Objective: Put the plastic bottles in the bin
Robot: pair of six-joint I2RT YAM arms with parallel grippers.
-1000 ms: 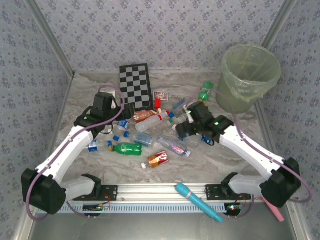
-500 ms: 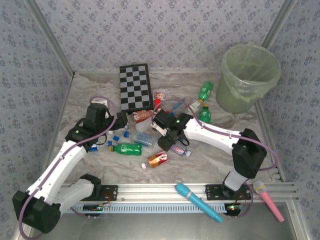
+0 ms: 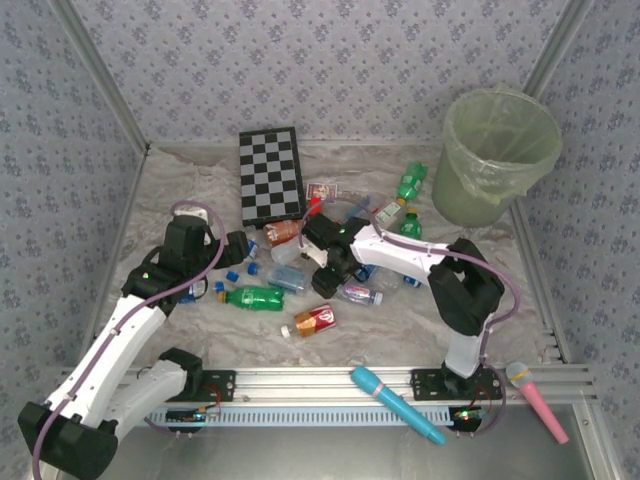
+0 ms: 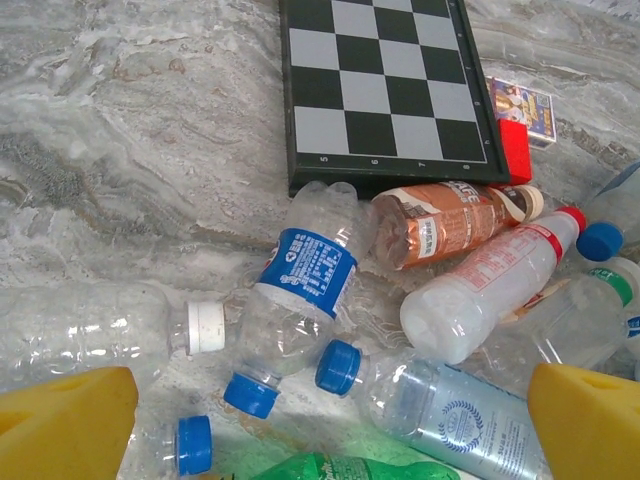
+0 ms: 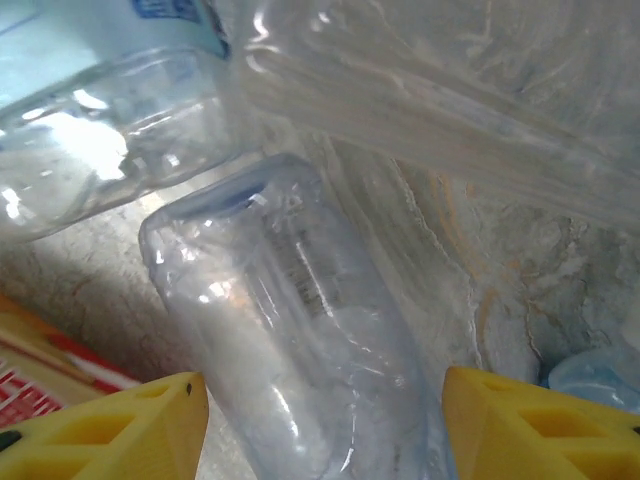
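Firmly, the right jaws pinch a clear, dented bottle; the left jaws gape empty.

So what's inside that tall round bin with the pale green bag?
Looking into the tall round bin, only its crinkled pale green bag shows. The near wall hides the bottom, so anything lying there would be covered.

White arms, black joints, purple cables, yellow gripper fingers; possibly green LEDs.
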